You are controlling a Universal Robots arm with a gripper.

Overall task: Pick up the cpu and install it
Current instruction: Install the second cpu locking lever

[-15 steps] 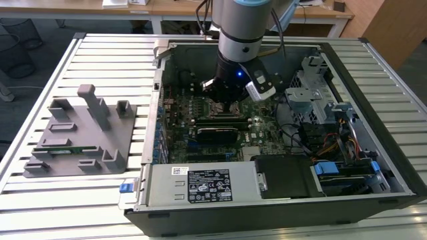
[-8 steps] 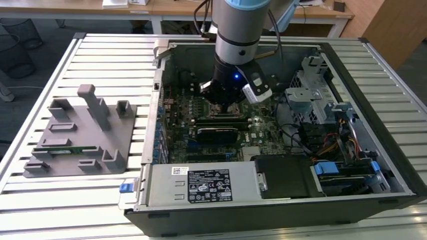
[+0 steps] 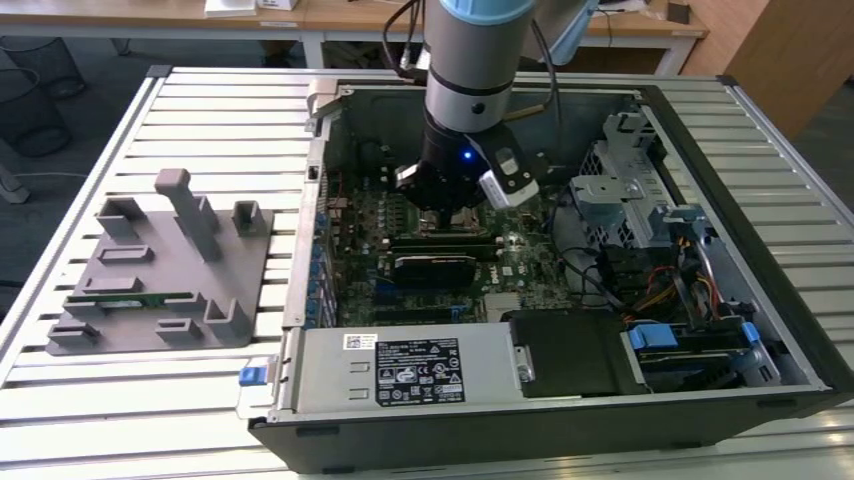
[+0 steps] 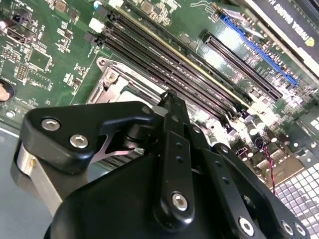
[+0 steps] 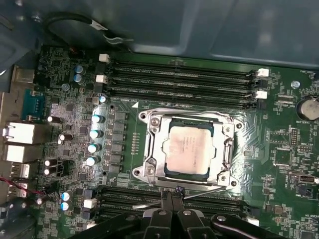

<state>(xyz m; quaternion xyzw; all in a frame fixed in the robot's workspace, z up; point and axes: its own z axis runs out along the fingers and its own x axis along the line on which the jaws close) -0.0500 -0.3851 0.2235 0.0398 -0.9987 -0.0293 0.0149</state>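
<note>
Inside the open computer case (image 3: 747, 330), the cpu (image 5: 191, 150) sits in its metal socket frame (image 5: 149, 164) on the motherboard (image 5: 124, 114); the gripper (image 5: 172, 198) hangs just beside that frame. Its fingers are pressed together, holding nothing.

Silver-blue arm (image 3: 470, 60), black end effector (image 5: 172, 199), silver screws.

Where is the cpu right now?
In the first wrist view, the cpu sits in the motherboard socket, between the memory slot banks.

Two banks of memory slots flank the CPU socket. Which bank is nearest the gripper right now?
The bank directly under the gripper in the first wrist view; the other bank lies beyond the cpu.
</note>
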